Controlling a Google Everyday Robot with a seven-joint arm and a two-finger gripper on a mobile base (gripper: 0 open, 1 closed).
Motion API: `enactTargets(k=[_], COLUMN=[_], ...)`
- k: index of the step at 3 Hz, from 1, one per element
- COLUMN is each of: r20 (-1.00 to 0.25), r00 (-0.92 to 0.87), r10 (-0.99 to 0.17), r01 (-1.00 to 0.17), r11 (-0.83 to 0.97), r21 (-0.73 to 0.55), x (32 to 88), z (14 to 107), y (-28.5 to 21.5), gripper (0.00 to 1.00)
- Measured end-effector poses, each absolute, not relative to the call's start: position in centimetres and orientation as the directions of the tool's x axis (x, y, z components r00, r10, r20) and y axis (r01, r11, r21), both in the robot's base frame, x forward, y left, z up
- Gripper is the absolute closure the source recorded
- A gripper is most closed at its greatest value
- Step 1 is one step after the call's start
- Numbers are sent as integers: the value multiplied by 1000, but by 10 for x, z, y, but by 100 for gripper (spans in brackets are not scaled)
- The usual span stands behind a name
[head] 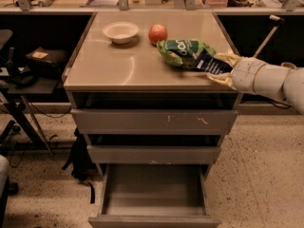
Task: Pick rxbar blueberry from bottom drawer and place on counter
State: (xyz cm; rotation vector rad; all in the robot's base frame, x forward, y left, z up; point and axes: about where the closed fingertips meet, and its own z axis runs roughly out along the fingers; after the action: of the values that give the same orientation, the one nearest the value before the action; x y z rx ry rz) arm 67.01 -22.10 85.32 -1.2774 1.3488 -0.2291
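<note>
Gripper: the pale two-finger gripper point(219, 70) is held low over the right front corner of the counter, its jaws opening to let go of the bar.
Bar: the small flat rxbar blueberry point(209, 63) in its dark navy wrapper is being let go at one end just above the glossy grey-beige counter point(123, 65). Its free end is either touching or overlapping the crinkled green chip bag point(183, 52); which of the two cannot be told.
Edge risk: as the bar is released here, it is judged likely to be left close to the right rim, from which it could slip off.
Bag risk: the chip bag may be shoved, or the bar left propped on it, if it is set down further inward.
Bottom drawer: the deep grey metal bottom drawer point(152, 189) is pulled out below; the bar is not in it.
Other things: a red apple point(157, 33) and a small white bowl point(120, 32) are set toward the back, well apart from the gripper, and no obstruction is posed by them.
</note>
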Motion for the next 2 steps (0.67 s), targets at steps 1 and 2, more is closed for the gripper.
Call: enactTargets(k=[1, 2], r20=[-580, -580], r00=[307, 307], r10=[-754, -754], r01=[-521, -521], r11=[377, 377], r21=[-766, -766], x=[670, 670], z=[853, 853], y=[-221, -221], gripper=[12, 0])
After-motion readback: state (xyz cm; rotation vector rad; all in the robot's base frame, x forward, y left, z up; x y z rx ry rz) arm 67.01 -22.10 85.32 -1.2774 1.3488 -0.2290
